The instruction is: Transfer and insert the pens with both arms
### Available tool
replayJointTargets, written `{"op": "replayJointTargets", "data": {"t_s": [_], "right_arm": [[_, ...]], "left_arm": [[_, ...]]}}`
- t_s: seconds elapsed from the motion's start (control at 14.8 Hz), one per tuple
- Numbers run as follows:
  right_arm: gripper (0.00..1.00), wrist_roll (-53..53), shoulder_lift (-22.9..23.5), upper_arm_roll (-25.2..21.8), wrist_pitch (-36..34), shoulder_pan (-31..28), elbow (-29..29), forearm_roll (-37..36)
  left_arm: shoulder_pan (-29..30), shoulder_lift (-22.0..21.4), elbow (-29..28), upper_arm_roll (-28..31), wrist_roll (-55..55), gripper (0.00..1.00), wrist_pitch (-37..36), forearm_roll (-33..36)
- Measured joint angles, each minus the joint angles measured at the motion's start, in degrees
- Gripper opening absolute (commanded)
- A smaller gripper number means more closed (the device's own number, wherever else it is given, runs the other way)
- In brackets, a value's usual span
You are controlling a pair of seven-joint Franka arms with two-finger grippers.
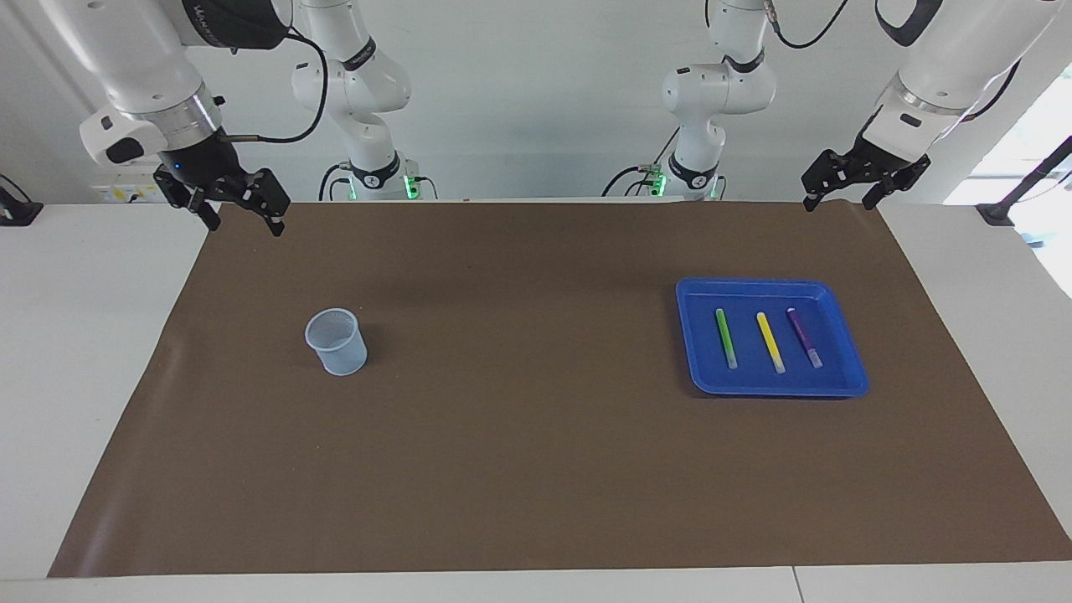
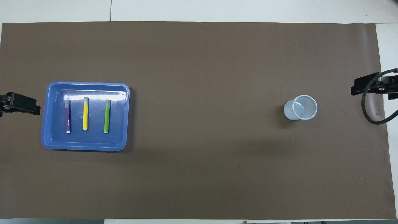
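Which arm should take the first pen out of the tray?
Left. The blue tray holding the green pen, yellow pen and purple pen lies at the left arm's end. The left gripper hangs open near it; the right gripper, open, is at the cup's end.

Three pens (image 1: 769,342), one tray (image 1: 695,335), one cup (image 1: 337,341).

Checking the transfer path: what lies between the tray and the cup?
Nothing: only bare brown mat lies between the tray and the cup, clearest in the overhead view.

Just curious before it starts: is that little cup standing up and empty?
Yes. The cup stands upright, mouth up, nothing inside; all three pens lie in the blue tray.
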Motion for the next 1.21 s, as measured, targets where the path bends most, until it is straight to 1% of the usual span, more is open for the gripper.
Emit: {"op": "replayJointTargets", "data": {"t_s": [0.67,0.81,0.88,0.94,1.08,1.21], "right_arm": [[1.00,0.00,0.00,0.00,-0.02,0.00,0.00,0.00],[1.00,0.00,0.00,0.00,-0.02,0.00,0.00,0.00],[1.00,0.00,0.00,0.00,-0.02,0.00,0.00,0.00],[1.00,0.00,0.00,0.00,-0.02,0.00,0.00,0.00],[1.00,0.00,0.00,0.00,-0.02,0.00,0.00,0.00],[1.00,0.00,0.00,0.00,-0.02,0.00,0.00,0.00]], "left_arm": [[0.21,-0.25,-0.04,0.35,-0.11,1.00,-0.21,0.05],[1.18,-0.48,-1.03,0.38,-0.14,1.00,-0.08,0.06],[2.04,-0.74,-2.57,0.41,-0.13,1.00,0.70,0.08],[3.15,-0.98,-4.84,0.43,0.17,1.00,3.04,0.13],[5.89,-0.97,-11.20,0.51,3.51,1.00,11.05,0.20],[8.62,-0.17,-18.79,0.67,8.53,1.00,20.79,0.21]]}}
